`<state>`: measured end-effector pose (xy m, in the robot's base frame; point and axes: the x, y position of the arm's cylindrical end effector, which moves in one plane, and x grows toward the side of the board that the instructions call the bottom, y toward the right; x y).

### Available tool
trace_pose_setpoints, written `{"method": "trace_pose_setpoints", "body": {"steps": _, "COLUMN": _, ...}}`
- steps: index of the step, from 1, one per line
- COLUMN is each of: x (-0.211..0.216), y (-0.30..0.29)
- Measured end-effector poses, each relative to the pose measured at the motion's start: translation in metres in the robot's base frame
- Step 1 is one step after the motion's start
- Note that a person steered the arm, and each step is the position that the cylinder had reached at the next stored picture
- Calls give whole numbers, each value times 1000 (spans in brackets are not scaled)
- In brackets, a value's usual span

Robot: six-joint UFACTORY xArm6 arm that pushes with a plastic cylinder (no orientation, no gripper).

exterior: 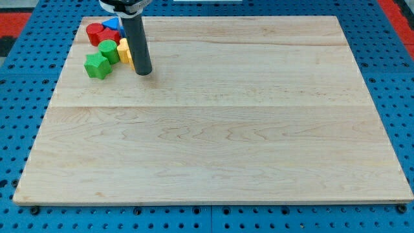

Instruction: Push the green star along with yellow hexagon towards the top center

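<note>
Camera view: one arm, one wooden board, a cluster of blocks in the board's top-left corner.
Jaws: none on this rig; the arm ends in a plain dark rod, so nothing is spread, pressed together or pinching.
My tip (pixel 143 72): resting on the board at the right edge of the cluster, touching or just beside the yellow block; which of the two cannot be told.
Yellow block (pixel 124 52): partly hidden behind the rod; shape not clear from what shows, taken to be the task's hexagon; just left of my tip.
Green block, upper (pixel 108 50): touching the yellow block on its left; outline not sharp enough to call.
Green block, lower (pixel 98 65): toward the view's bottom-left of the cluster, just below the upper green one; notched outline, so likely the task's star, though I cannot be sure which green piece it is.
Red blocks (pixel 97 33): at the cluster's top-left, near the board's corner; shapes unclear.
Blue block (pixel 114 25): at the cluster's top, beside the rod; looks triangular.
Wooden board (pixel 226 142): pale wood, lying on a blue pegged surface (pixel 19 97).
Progress: judged barely begun; the green and yellow pieces sit well left of the top centre.
Remaining: my tip stands on the right of the pair, the wrong side; it would need to come round to their left and push them rightward along the top edge.
</note>
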<state>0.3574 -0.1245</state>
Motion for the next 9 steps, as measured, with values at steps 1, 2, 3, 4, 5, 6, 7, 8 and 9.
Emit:
{"method": "trace_pose_setpoints", "body": {"steps": 1, "x": 0, "y": 0}}
{"method": "trace_pose_setpoints", "body": {"steps": 2, "x": 0, "y": 0}}
{"method": "trace_pose_setpoints", "body": {"steps": 3, "x": 31, "y": 3}}
{"method": "trace_pose_setpoints", "body": {"steps": 4, "x": 32, "y": -56}}
{"method": "trace_pose_setpoints", "body": {"steps": 5, "x": 46, "y": -125}}
{"method": "trace_pose_setpoints", "body": {"steps": 6, "x": 42, "y": -132}}
{"method": "trace_pose_setpoints", "body": {"steps": 7, "x": 2, "y": -156}}
{"method": "trace_pose_setpoints", "body": {"steps": 8, "x": -1, "y": -85}}
{"method": "trace_pose_setpoints", "body": {"steps": 9, "x": 19, "y": 37}}
